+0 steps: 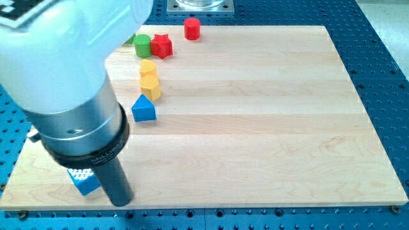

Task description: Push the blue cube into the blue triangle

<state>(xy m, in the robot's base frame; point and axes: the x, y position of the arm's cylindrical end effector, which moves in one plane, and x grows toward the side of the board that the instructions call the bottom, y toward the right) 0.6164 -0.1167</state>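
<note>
My tool: a dark rod with no jaws; my tip (121,202) sits at the view's bottom left, just right of the blue cube (85,183).
Blue cube: half hidden under my arm.
Blue triangle (144,109): well apart, toward the view's top.
Tabletop (268,121): pale wood on a blue perforated base (383,45).
Others: yellow blocks (149,80), green cylinder (142,45), red star (162,46), red cylinder (192,29).

My tip (120,202) sits near the desk's (255,128) bottom-left corner, touching or just beside the blue cube (85,182) on its left, half hidden by my arm. The blue triangle (144,109) lies well above my tip. Beyond it sit two yellow blocks (149,80), then a green cylinder (142,46), red star (162,46) and red cylinder (192,29).
</note>
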